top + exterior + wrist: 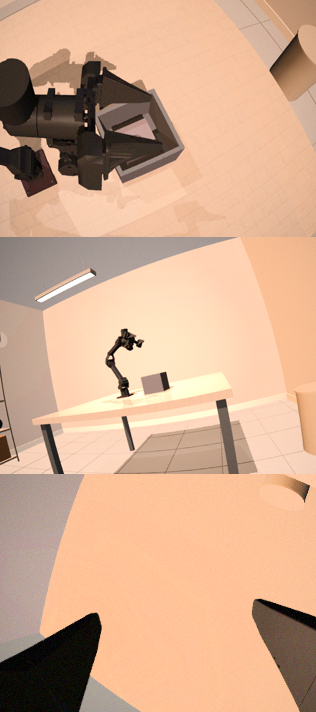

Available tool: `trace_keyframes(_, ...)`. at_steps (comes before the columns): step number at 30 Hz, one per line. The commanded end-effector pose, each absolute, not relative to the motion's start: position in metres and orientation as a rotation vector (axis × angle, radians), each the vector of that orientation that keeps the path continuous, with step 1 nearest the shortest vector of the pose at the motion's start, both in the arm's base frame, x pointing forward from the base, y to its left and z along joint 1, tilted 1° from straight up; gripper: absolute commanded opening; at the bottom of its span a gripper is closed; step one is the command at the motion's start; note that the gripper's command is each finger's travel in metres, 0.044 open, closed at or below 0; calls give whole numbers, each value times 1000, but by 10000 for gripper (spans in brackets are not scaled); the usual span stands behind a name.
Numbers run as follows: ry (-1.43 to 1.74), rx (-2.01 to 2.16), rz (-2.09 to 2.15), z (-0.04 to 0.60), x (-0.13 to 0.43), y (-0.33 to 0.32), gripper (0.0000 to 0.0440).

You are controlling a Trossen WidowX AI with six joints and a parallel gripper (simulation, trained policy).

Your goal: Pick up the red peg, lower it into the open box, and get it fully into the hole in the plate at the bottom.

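Note:
The red peg shows in none of the views; the arm covers part of the table in the top view. My gripper point(156, 121) point(139, 338) point(176, 614) is wide open with nothing between its fingers. It is high above the table, and in the top view its fingers overlap the box. The grey open box point(167, 118) point(152, 385) stands on the table, lower than the gripper. The pale plate point(139, 126) shows inside it, partly behind one finger. Only a bit of the hole's rim shows at that finger's edge.
The dark red base plate point(49, 175) of the arm stands left of the box on the wooden table point(224, 127) point(194, 396). A large beige cylinder point(291, 68) point(307, 417) stands on the floor beyond the table. The wrist view shows a broad beige surface and a small round beige shape point(282, 496).

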State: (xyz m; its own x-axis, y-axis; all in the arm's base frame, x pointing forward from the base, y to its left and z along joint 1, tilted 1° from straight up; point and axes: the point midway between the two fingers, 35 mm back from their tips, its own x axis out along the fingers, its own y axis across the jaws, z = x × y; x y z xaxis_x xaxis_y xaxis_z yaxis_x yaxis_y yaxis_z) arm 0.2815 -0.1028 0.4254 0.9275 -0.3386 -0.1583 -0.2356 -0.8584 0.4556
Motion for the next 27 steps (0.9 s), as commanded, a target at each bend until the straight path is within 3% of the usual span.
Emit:
trace_keyframes(1,-299,2653,-364,414,291,-86,419)
trace_keyframes(27,459,2442,-515,345,298,33,400)
